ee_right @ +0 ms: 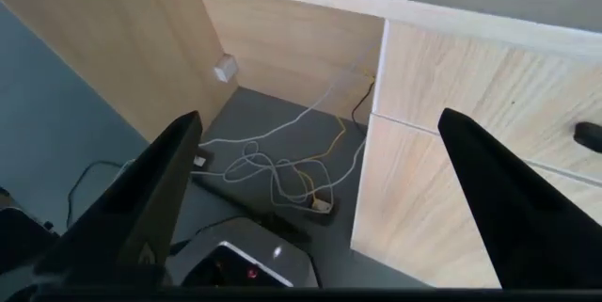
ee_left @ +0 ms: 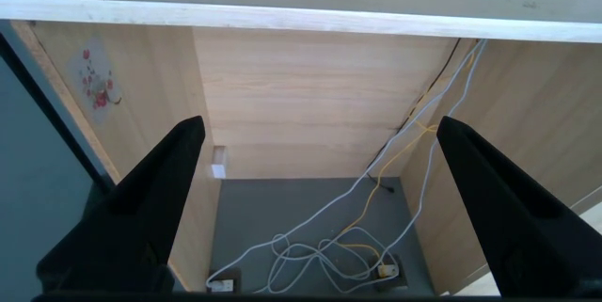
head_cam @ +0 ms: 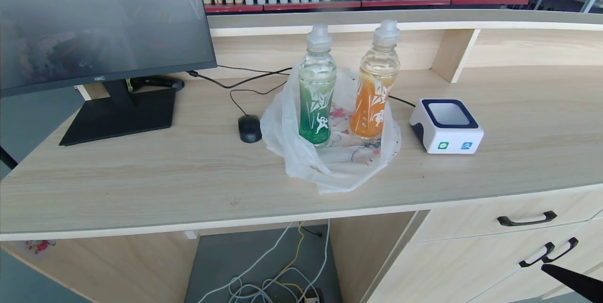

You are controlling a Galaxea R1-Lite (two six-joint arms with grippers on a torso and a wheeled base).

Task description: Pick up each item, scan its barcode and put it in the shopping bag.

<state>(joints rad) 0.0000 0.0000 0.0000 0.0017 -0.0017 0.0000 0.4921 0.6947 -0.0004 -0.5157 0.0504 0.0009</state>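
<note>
On the table (head_cam: pixel 141 185), the green bottle (head_cam: pixel 317 100) and orange bottle (head_cam: pixel 375 91) stand in the shopping bag (head_cam: pixel 339 166); below, the left pincer (ee_left: pixel 320 128) and right pincer (ee_right: pixel 320 119) gape empty.

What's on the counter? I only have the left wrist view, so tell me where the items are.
Observer: A green bottle and an orange bottle stand upright, side by side, on the spread-open bag.
Operator: Give me the scanner's position.
Observer: The scanner sits on the counter, just to the robot's right of the bag, window facing up.
Operator: Report the right gripper.
Observer: The right gripper is open and empty, below the counter's edge, by the cabinet front.
</note>
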